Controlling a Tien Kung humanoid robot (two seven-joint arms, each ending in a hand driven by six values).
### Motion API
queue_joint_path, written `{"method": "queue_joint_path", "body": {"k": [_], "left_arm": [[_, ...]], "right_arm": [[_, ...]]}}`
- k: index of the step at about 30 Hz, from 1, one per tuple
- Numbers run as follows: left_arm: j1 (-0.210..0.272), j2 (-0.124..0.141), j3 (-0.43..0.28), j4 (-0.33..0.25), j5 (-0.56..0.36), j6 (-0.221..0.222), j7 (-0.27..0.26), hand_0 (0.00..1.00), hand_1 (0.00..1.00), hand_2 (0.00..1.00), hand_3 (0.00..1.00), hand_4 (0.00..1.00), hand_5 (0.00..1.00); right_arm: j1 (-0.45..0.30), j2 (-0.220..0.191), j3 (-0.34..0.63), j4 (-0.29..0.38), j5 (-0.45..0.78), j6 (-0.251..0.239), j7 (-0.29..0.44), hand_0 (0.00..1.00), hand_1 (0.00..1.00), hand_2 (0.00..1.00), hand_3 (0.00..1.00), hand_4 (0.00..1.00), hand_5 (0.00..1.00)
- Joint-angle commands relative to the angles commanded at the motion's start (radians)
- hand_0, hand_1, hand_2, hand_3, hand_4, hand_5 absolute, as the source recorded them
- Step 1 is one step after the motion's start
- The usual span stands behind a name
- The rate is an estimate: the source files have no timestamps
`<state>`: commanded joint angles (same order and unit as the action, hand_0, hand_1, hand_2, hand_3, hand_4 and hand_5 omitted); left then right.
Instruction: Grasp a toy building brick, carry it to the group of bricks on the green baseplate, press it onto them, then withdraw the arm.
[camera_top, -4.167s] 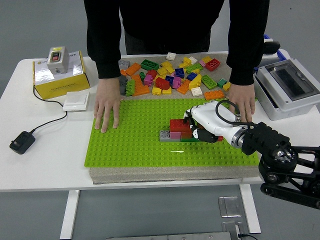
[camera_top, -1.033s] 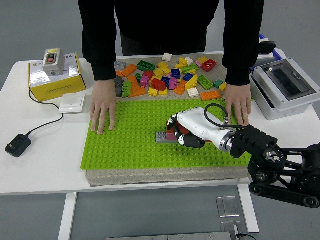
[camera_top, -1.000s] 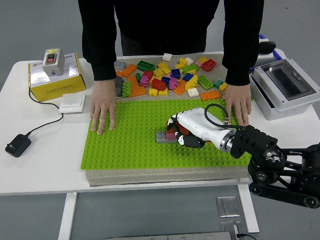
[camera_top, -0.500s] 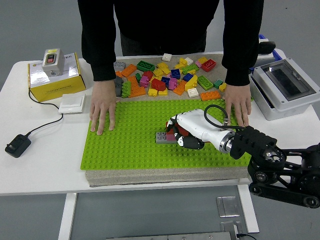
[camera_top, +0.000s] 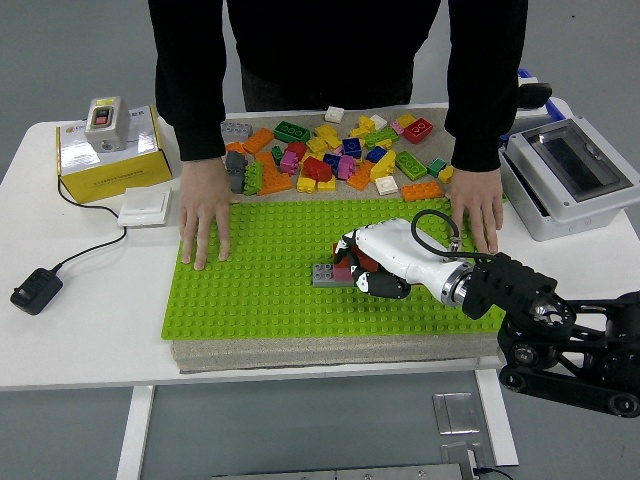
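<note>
Pressing looks like the step in hand: your right hand (camera_top: 362, 266) lies curled over the brick group (camera_top: 340, 268) in the middle of the green baseplate (camera_top: 250, 290), fingers folded around a red brick (camera_top: 367, 260) on top. Next, judge it seated, loosen your fingers, and draw the arm clear of the group without dragging it.

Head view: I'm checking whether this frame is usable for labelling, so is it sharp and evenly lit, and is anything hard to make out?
Head view: sharp, with even, soft lighting and no glare on the green baseplate; the right hand covers most of the brick group, so whether its fingers grip a brick is unclear.
</note>
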<state>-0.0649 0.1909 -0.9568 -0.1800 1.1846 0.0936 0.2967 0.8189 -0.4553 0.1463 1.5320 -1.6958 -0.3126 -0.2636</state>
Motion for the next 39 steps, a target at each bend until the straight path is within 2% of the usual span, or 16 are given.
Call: {"method": "queue_joint_path", "body": {"k": [11, 39], "left_arm": [[0.005, -0.001, 0.003, 0.0, -0.004, 0.0, 0.0, 0.609, 0.599, 0.436, 0.59, 0.172, 0.616], [-0.005, -0.001, 0.001, 0.0, -0.004, 0.001, -0.003, 0.609, 0.599, 0.435, 0.588, 0.172, 0.616]], "right_arm": [[-0.016, -0.027, 0.024, -0.008, 0.006, -0.008, -0.002, 0.002, 0.107, 0.652, 0.627, 0.002, 0.264], [-0.023, -0.02, 0.014, -0.028, 0.021, 0.0, 0.001, 0.002, 0.106, 0.652, 0.627, 0.005, 0.264]]}}
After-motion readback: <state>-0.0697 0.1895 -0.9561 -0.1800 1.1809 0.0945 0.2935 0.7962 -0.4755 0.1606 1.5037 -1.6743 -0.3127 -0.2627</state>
